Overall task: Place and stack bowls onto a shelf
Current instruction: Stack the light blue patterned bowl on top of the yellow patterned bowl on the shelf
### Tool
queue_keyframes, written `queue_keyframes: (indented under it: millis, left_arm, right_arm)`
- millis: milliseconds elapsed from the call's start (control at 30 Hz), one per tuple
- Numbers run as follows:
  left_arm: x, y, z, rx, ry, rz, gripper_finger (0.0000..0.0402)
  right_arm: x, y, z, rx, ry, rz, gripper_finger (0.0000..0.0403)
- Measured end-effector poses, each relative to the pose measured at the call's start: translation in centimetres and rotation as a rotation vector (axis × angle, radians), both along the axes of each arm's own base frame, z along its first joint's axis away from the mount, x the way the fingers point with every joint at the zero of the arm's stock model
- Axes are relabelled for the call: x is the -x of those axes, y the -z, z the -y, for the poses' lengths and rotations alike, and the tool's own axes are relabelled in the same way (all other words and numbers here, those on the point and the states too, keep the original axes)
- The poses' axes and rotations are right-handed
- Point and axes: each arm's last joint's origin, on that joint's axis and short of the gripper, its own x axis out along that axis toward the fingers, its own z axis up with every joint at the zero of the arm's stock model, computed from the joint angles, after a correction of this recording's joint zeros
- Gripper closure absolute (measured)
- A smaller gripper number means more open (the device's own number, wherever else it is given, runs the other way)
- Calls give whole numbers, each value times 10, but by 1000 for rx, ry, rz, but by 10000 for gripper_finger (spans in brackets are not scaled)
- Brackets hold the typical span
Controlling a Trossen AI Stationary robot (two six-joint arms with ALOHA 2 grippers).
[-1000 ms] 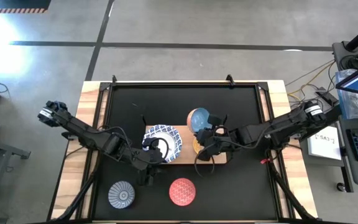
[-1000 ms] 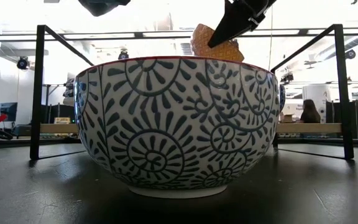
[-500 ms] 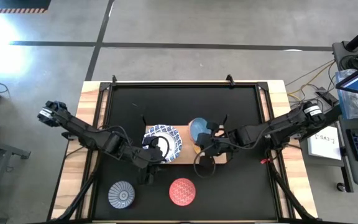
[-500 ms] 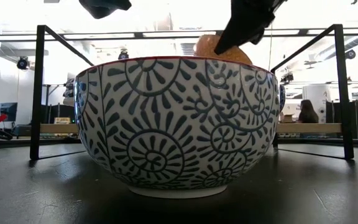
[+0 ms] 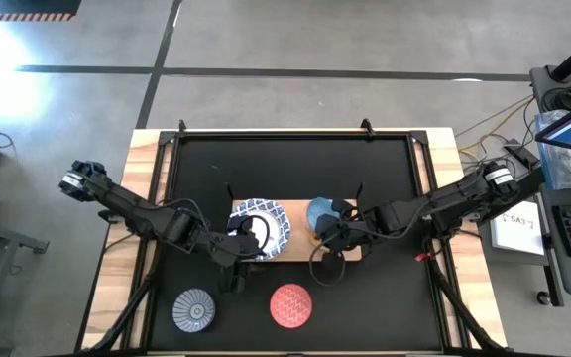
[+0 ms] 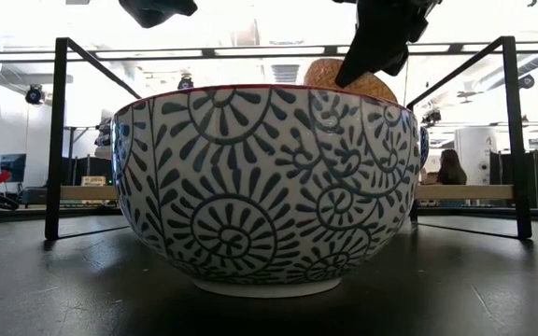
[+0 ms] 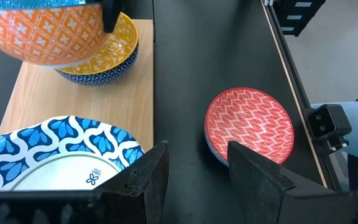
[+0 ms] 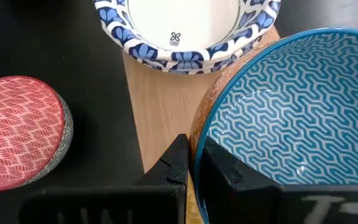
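Right jaws pinch the light blue bowl [image 5: 320, 212] rim above the yellow bowl [image 7: 104, 59]; we should centre it (left jaws spread, idle) before lowering.

Two slim black jointed arms, the left arm [image 5: 152, 220] and the right arm [image 5: 444, 203], each carry looping black cables. Pale grey fittings cap their outer ends at nine and three o'clock. The fingers [image 7: 257, 177] are matte black, angular and flat-faced.

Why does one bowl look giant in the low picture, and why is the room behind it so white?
In the low view, the patterned bowl sits right by the camera, so it fills the picture; bright ceiling lights wash out the room behind. In the high view, glare whitens the floor at left, while the black table stays dark.
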Motion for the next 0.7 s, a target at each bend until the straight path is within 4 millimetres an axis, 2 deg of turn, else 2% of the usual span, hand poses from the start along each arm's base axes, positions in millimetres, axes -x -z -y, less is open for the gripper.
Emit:
queue_keyframes:
  millis: [267,467,700]
  left_arm:
    - [1,0,-1,-4,-2,-8,256]
    - [1,0,-3,-5,-8,-9,256]
    - [0,-1,-5,-4,-13,-8,256]
  right_arm:
    - [3,6,-1,-103,32,-38,390]
    - [5,7,-1,-105,48,-68,390]
    - [6,7,-3,-163,7,-94,390]
